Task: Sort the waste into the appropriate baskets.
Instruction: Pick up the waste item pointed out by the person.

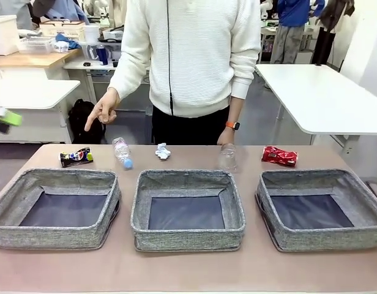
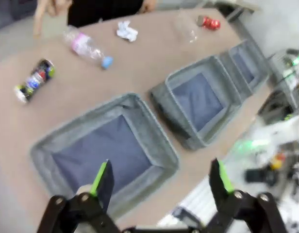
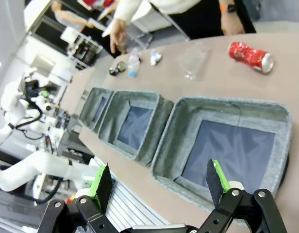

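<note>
Three grey woven baskets stand in a row: left point(image 1: 54, 179), middle point(image 1: 187, 177), right point(image 1: 320, 177). Behind them lies the waste: a dark can point(image 1: 76, 157), a clear bottle point(image 1: 122, 152) with a blue cap, a white paper wad point(image 1: 163, 151), a clear cup point(image 1: 228, 157) and a red can point(image 1: 279, 155). My left gripper point(image 2: 160, 179) hangs open and empty high over the left basket point(image 2: 140, 104). My right gripper point(image 3: 159, 183), also open and empty, is off to the side of the right basket point(image 3: 227, 104). All three baskets look empty.
A person in a white sweater stands at the far side, one hand point(image 1: 103, 110) pointing down above the dark can, the other by the cup. White tables and shelves stand behind. My left arm point(image 3: 28, 170) shows beyond the baskets in the right wrist view.
</note>
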Controlling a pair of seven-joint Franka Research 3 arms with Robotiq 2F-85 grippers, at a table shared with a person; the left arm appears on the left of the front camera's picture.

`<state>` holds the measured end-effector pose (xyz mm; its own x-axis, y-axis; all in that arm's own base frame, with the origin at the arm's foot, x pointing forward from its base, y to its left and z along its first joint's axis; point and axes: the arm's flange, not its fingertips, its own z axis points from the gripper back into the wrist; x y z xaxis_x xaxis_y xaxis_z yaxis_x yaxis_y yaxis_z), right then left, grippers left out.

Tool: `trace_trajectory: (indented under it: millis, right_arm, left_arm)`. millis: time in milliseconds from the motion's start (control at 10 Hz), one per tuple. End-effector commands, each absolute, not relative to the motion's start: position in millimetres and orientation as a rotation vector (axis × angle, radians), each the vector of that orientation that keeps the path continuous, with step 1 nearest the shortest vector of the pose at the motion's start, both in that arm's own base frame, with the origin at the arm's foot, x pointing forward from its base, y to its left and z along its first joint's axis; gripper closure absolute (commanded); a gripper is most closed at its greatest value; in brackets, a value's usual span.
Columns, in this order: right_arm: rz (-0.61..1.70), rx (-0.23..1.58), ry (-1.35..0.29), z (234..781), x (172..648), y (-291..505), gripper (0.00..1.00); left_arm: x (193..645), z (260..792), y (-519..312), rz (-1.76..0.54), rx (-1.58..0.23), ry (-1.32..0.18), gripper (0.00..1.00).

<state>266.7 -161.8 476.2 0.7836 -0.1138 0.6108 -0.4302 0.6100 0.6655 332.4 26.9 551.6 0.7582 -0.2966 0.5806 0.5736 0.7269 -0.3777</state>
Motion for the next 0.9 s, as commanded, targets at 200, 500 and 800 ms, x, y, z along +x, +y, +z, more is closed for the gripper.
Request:
trace_trajectory:
  millis: [200, 500, 800]
  right_arm:
    - [0.221, 0.919, -0.691, 477.0, 269.2, -163.1, 0.00]
    - [0.221, 0.919, -0.691, 477.0, 269.2, -163.1, 0.00]
    - [0.221, 0.919, -0.691, 477.0, 269.2, -163.1, 0.00]
  left_arm:
    - [414.6, 523.8, -13.8, -1.028, 0.295, -0.224, 0.00]
    - [385.2, 541.8, -32.0, -0.738, -0.321, -0.392, 0.00]
    - [512.6, 503.0, 11.1, -1.031, -0.422, -0.167, 0.00]
